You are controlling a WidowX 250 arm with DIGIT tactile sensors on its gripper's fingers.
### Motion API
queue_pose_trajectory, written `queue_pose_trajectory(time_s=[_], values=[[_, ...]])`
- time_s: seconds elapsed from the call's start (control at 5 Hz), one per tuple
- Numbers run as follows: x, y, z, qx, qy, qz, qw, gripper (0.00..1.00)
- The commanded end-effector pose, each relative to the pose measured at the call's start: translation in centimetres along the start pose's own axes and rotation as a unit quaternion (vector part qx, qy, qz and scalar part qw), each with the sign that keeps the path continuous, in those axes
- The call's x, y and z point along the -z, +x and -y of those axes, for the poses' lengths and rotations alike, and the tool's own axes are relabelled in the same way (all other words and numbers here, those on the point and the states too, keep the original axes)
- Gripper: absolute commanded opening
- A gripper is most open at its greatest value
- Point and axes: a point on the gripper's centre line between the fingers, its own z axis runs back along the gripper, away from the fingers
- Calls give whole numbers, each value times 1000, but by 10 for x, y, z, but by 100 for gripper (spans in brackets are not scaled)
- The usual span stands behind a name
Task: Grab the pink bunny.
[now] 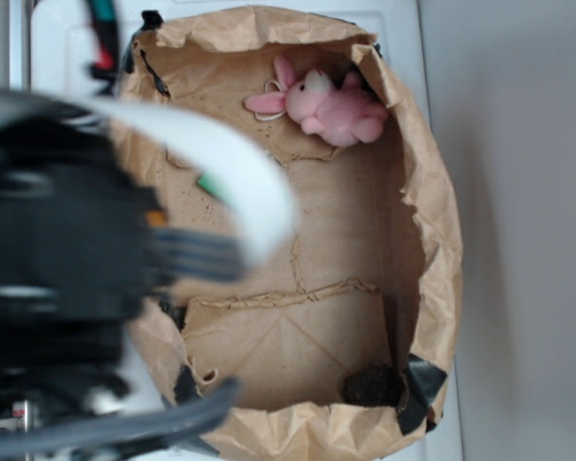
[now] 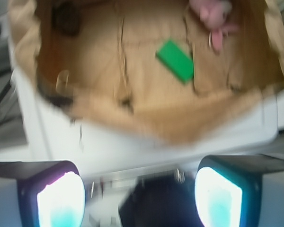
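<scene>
The pink bunny lay on its side at about one o'clock inside a crumpled brown paper bag, tucked against the bag's wall, its long ears pointing toward nine o'clock and a thin white loop beside them. In the wrist view only part of it showed, blurred, at the top edge near one o'clock. Nothing touched it; it was ungrasped, probably simply dropped where the paper wall stopped it.

Nearer the middle of the bag's floor lay a flat green block, apart from the bunny; in the exterior view it was mostly hidden behind the arm. A dark fuzzy lump sat at about five o'clock in the bag's corner; what it was could not be told.

The gripper hung outside the bag's rim, its two fingers spread wide with nothing between them, well apart from the bunny. That stance read as an approach not yet begun in earnest: the arm, a large blur at nine o'clock, would need to travel over the rim.

The bag rested on a white surface, with a plain grey wall beyond.
</scene>
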Motion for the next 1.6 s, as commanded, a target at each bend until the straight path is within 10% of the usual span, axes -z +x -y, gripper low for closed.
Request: queue_pose_trajectory(time_s=[0.0,0.2,1.0,1.4], values=[[10,53,-24,-26,10,21,999,100],[7,73,-51,-24,7,-19,1000,100],[15,89,-58,-62,24,1,998,100],[63,79,-73,149,-9,107,983,100]])
